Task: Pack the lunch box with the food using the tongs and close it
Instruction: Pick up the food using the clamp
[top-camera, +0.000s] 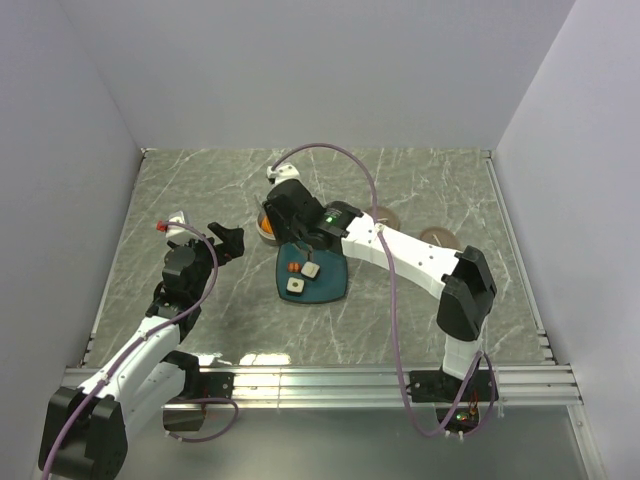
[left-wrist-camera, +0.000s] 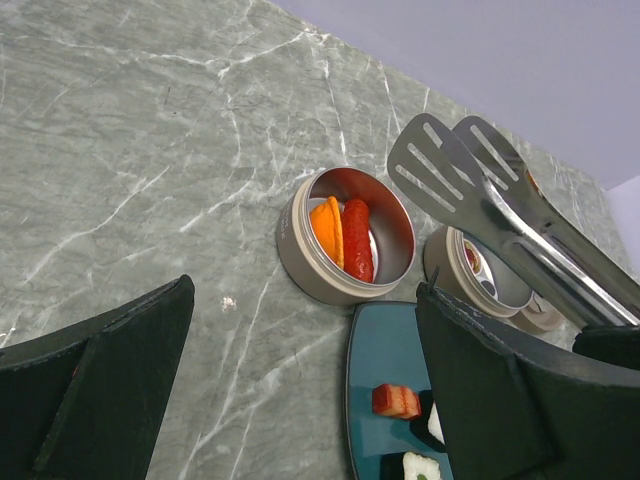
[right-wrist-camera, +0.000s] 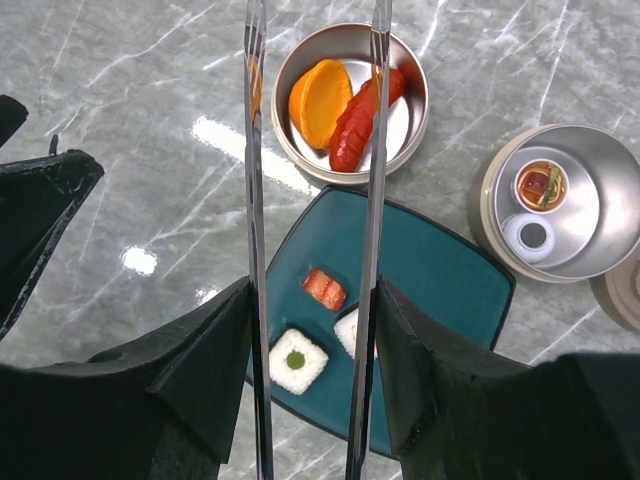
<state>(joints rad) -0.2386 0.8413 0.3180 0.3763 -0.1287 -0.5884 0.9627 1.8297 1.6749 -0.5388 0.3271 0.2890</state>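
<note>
Mid-packing. The right gripper (right-wrist-camera: 315, 290) clamps the tongs (right-wrist-camera: 372, 250). Tong arms are parted with nothing between them, heads over the lunch box tin (left-wrist-camera: 297, 252) at mid-tabletop (top-camera: 430, 330).

- **In the tin:** orange piece (right-wrist-camera: 320, 100), red piece (right-wrist-camera: 360, 120).
- **On the teal plate (right-wrist-camera: 440, 270), just beside the tin:** pink piece (right-wrist-camera: 324, 288), white blocks (right-wrist-camera: 297, 360).
- **Next, my read:** lower onto the plate, straddle one piece, squeeze lightly.
- **Room:** second tin (right-wrist-camera: 600, 235) crowds the plate's right corner. Left gripper (top-camera: 228, 243) is wide open near the left edge. More room far side.
</note>
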